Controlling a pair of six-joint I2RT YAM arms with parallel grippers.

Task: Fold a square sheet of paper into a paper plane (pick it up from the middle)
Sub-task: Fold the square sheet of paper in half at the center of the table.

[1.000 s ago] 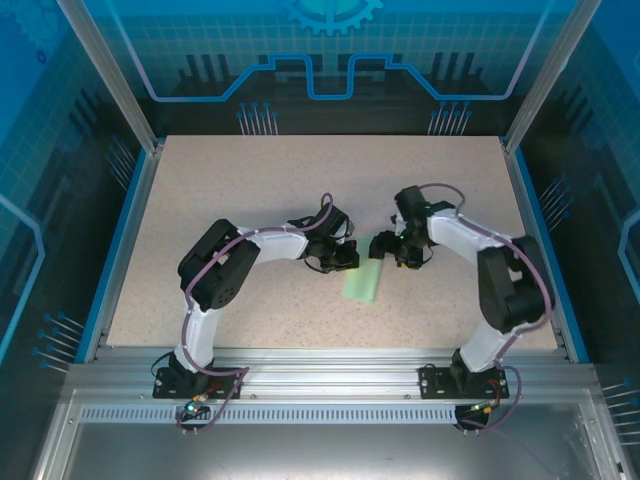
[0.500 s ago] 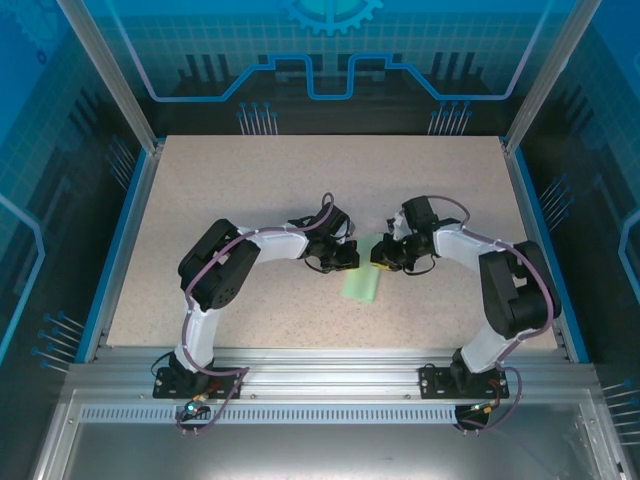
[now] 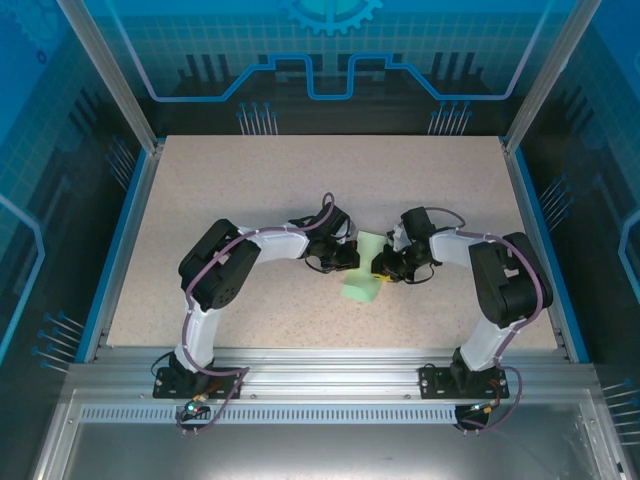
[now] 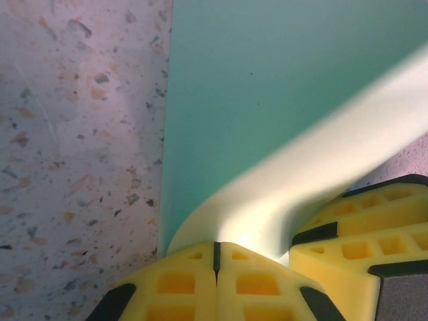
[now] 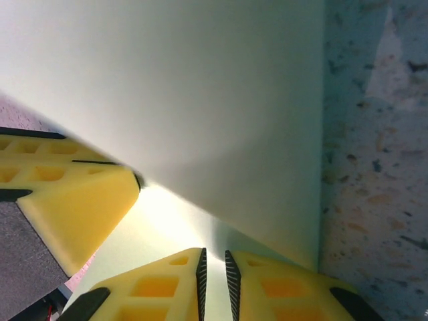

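The square sheet of paper (image 3: 358,289), pale mint green, lies folded between the two grippers at mid table. In the left wrist view its flat part (image 4: 267,87) rests on the table while a pale flap curls up from my fingertips. My left gripper (image 3: 345,260) (image 4: 215,251) is shut, its tips against the sheet's left edge, with no paper seen between the pads. My right gripper (image 3: 383,266) (image 5: 214,257) has its jaws almost together on the right edge, with pale paper (image 5: 200,87) in the narrow gap. The paper plane is not formed.
The speckled table (image 3: 250,190) has blue rails along its left and right sides. The right arm's yellow fingers (image 4: 354,247) stand close beside my left ones, and the left arm's finger (image 5: 73,207) shows in the right wrist view.
The right gripper has come down and left onto the paper's right edge and closed from wide open. The sheet now looks about as long as before, with a flap lifted. The left arm has not moved.
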